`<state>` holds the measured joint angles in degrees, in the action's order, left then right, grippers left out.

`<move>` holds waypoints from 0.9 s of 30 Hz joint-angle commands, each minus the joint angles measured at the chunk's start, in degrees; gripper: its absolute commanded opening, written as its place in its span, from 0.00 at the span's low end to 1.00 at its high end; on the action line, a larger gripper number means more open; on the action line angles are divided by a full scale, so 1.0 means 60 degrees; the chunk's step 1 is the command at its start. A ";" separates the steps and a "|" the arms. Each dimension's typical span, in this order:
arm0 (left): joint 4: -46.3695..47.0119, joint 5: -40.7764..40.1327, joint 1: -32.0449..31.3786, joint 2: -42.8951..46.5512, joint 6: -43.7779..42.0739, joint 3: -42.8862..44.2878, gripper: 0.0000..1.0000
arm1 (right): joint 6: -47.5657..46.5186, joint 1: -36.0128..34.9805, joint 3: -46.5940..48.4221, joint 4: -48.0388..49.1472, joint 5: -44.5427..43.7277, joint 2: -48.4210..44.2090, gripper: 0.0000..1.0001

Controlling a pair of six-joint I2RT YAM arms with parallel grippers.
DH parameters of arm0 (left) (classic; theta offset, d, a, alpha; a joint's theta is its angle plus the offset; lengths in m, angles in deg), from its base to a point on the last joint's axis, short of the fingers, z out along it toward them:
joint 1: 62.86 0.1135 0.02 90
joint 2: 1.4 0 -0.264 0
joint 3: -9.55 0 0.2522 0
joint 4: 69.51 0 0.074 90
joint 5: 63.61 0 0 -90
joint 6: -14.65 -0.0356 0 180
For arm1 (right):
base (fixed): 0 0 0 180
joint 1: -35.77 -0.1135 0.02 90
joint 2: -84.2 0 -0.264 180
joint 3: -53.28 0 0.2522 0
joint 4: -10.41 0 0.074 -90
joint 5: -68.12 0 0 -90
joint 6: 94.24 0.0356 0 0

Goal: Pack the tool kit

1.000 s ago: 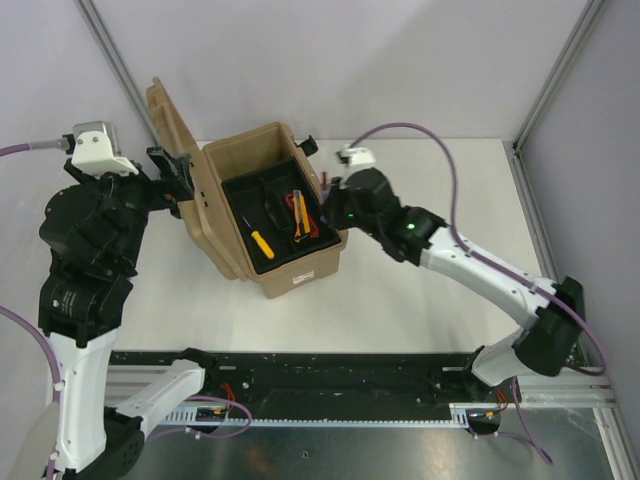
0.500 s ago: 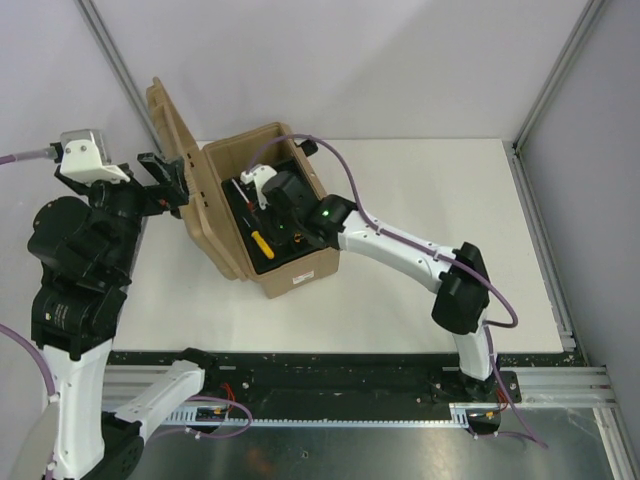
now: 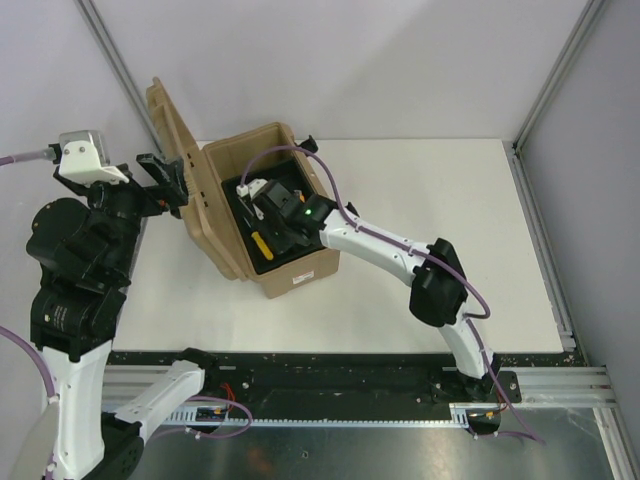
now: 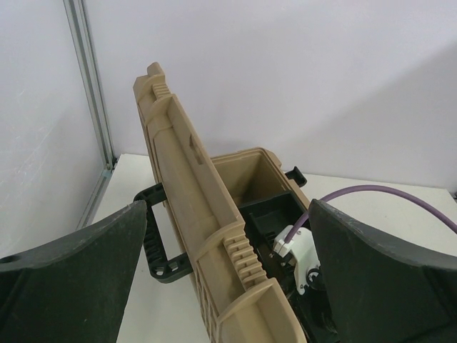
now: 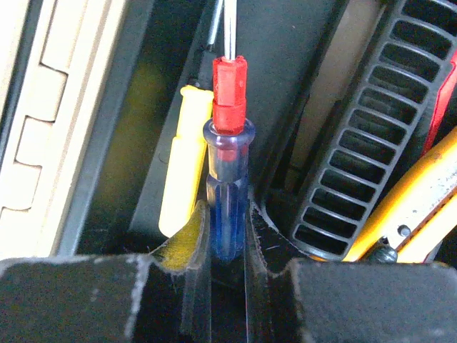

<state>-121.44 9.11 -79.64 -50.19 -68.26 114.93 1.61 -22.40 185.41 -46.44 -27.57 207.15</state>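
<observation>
The tan tool box (image 3: 300, 270) stands open with its lid (image 3: 168, 120) raised at the left. My right gripper (image 3: 272, 215) is down inside its black tray (image 3: 238, 190). In the right wrist view the right gripper (image 5: 227, 229) is shut on a blue screwdriver (image 5: 227, 164) with a red collar, its shaft pointing away. A yellow screwdriver (image 5: 182, 164) lies just left of it, and also shows in the top view (image 3: 261, 246). My left gripper (image 3: 165, 180) is open. In its wrist view the left gripper (image 4: 227, 214) has its fingers wide on either side of the lid (image 4: 193, 186), not touching it.
The tray's black ribbed handle (image 5: 364, 157) and yellow-handled pliers (image 5: 421, 200) lie right of the blue screwdriver. The box's black carry handle (image 4: 161, 236) hangs behind the lid. White table (image 3: 450, 230) stretches right of the box. Frame posts stand at the back corners.
My right arm has swung left from beside the box into the tray, bringing the gripper down by the yellow screwdriver. My left arm shifted slightly and stays at the lid.
</observation>
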 commanded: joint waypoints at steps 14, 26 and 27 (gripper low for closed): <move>0.0257 -0.0012 -0.0056 -0.0065 0.0035 0.0067 0.99 | 0.0789 0.0164 0.0907 -0.0412 -0.0282 -0.0187 0.42; -0.0163 -0.0425 -0.0040 -0.0516 0.0786 0.0473 0.99 | 0.1527 0.0969 0.0656 0.0269 0.0047 -0.1933 0.59; -0.0226 -0.0589 -0.0028 -0.0601 0.0879 0.0520 0.99 | 0.1617 0.1143 0.0337 0.0554 0.0044 -0.2255 0.63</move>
<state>-121.88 8.59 -79.64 -51.61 -66.03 115.56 9.20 -20.41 188.97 -48.08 -25.08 204.20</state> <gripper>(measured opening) 0.994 0.572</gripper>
